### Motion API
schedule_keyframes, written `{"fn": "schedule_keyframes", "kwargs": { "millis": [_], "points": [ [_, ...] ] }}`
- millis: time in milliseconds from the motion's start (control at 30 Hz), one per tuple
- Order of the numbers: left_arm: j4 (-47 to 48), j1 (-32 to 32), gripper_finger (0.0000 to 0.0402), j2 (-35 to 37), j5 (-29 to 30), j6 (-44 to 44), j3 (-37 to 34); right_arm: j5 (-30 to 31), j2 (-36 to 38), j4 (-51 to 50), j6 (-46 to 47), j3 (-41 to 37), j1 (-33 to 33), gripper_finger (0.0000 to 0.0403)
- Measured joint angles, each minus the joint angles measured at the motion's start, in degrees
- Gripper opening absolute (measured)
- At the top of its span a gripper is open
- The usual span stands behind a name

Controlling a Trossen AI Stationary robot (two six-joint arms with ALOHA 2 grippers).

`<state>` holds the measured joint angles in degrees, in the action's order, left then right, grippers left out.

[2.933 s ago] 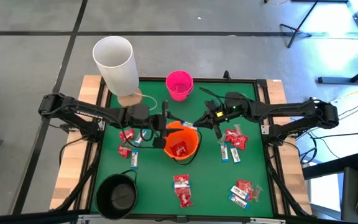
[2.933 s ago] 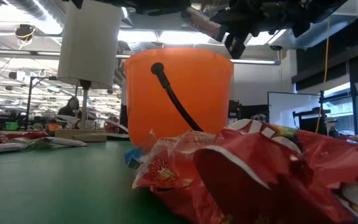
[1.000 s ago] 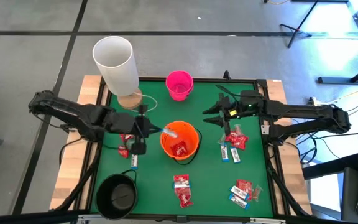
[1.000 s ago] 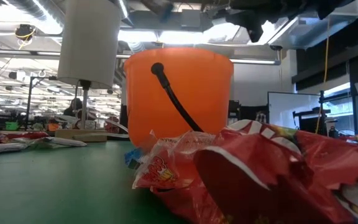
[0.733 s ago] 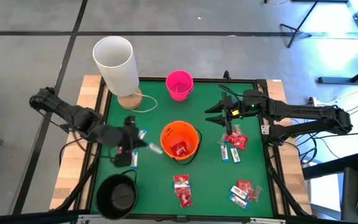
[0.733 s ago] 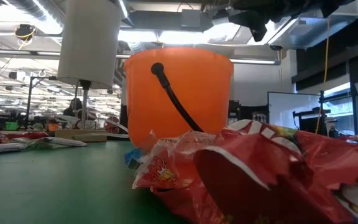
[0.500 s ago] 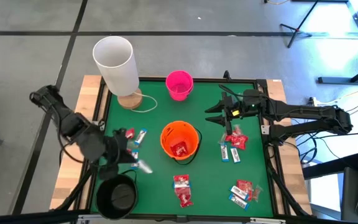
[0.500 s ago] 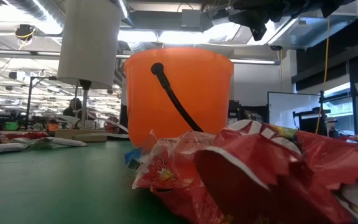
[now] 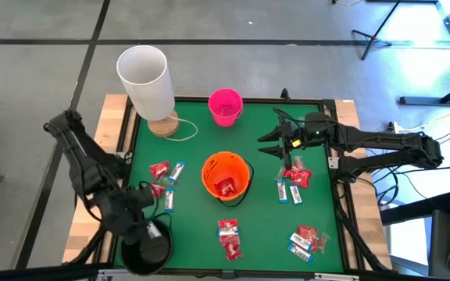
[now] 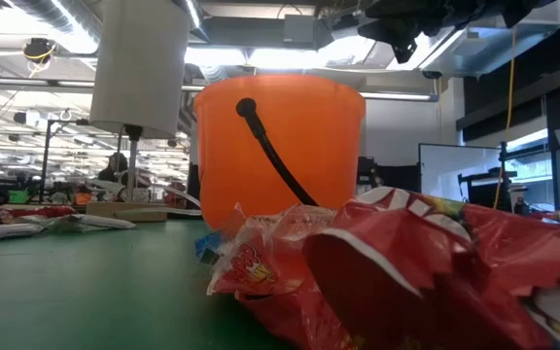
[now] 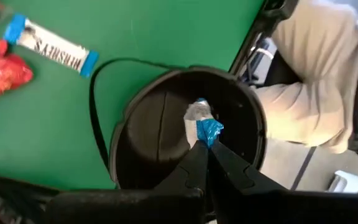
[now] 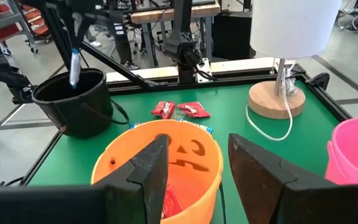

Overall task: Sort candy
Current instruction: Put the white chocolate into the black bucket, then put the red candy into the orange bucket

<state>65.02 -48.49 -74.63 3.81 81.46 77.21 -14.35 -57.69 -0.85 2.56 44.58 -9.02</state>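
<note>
Black bucket (image 11: 188, 134) sits under left gripper (image 11: 205, 144), fingers pinched on a white-and-blue candy bar (image 11: 201, 123) above its mouth; tilted release could bounce it onto the tabletop (image 9: 194, 226); right gripper (image 9: 274, 144) waits, fingers spread, near orange bucket (image 9: 226, 176).

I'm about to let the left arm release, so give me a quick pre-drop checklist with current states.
1. Left gripper shut on the white-and-blue bar: ok.
2. Bar positioned over the black bucket opening: ok.
3. Bucket upright on the green mat: ok.
4. Bucket's contents so far: none seen.
5. Right gripper open, away above the orange bucket: ok.
6. Person in beige trousers close beside the bucket: not ok.
</note>
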Motion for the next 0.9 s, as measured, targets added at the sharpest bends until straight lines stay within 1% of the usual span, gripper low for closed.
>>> {"fn": "schedule_keyframes", "kwargs": {
  "millis": [167, 367, 433, 533, 767, 900],
  "points": [
    [1.5, 0.0, 0.0000, -1.5, -2.6, 2.7, 0.0, 0.0, 0.0, 0.8, -0.1, 0.0, 0.0, 0.0165],
    [2.6, 0.0, 0.0000, -1.6, -1.0, 6.8, 0.0, 0.0, 0.0, 0.8, -0.3, 0.0, 0.0, 0.0165],
    [2.7, 0.0, 0.0005, -1.6, -1.2, 6.9, 0.0, 0.0, 0.0, 0.8, -0.5, 0.0, 0.0, 0.0165],
    [3.1, 0.0, 0.0026, -1.6, -1.5, 6.9, 0.0, 0.0, 0.0, 0.7, -0.8, 0.0, 0.0, 0.0165],
    [4.0, 0.5, 0.0090, -1.6, -1.6, 6.9, 0.0, 0.0, 0.0, 0.6, -1.4, 0.0, 0.0, 0.0165],
    [5.6, 1.8, 0.0109, -0.9, -1.1, 6.5, 0.0, 0.0, 0.0, 0.4, -1.6, 0.0, 0.0, 0.0165]
  ]
}}
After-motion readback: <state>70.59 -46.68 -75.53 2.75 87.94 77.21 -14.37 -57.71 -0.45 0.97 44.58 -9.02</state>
